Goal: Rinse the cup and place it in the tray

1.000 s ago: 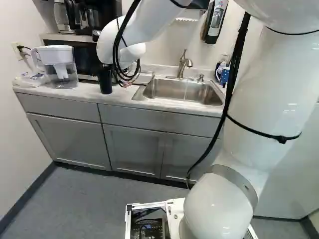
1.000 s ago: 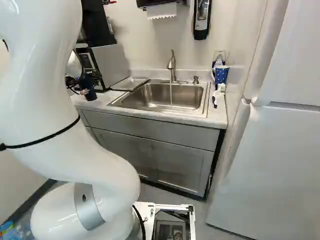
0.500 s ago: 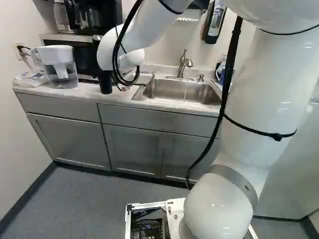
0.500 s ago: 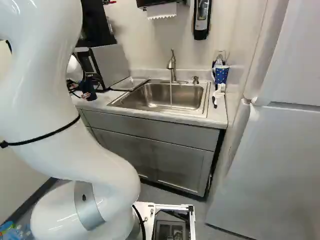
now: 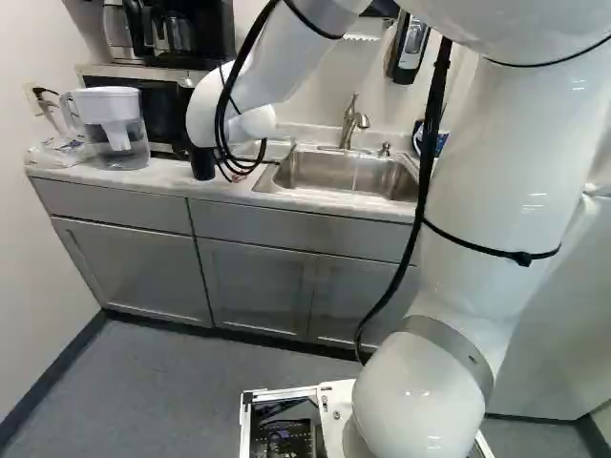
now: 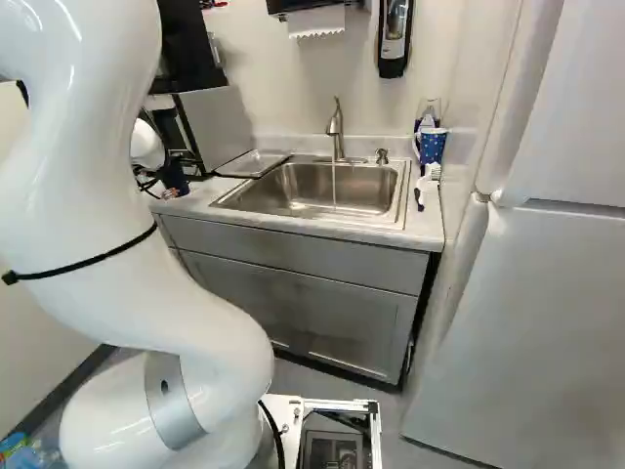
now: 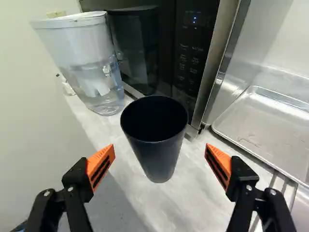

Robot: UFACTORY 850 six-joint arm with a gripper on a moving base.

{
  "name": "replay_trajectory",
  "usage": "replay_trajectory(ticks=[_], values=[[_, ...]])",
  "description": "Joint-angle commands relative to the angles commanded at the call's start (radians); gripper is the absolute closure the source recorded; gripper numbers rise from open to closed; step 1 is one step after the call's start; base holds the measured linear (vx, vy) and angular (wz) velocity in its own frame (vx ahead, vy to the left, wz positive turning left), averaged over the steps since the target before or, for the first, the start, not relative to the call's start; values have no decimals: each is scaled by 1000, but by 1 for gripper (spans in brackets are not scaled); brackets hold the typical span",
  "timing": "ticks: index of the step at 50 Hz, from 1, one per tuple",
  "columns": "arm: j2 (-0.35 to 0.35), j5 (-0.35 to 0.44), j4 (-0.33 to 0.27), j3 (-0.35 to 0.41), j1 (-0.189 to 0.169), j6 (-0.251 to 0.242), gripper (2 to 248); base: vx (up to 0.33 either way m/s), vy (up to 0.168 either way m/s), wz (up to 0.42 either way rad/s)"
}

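Facing an upright, dark, smooth cup [image 7: 161, 157] on the pale counter [image 7: 193, 179] just ahead, between but clear of the widely spread orange pads [image 7: 97, 159] of the gripper [image 7: 160, 147]. Looks light, stiff, perhaps slippery when wet; best pinched halfway down its taper. Note the shiny, shallow metal tray [image 7: 270, 130] farther off, to one side.

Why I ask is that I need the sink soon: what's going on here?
The robot's gripper is open, with its fingers to either side of the dark cup but not gripping it. The cup stands upright on the counter, outside both the sink and the tray. Water is running from the faucet into the sink.
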Motion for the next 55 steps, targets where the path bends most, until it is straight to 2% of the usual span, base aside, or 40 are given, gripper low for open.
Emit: replay_trajectory(ticks=[55], values=[[-70,222,0,46,10,0,3,0,0,0]])
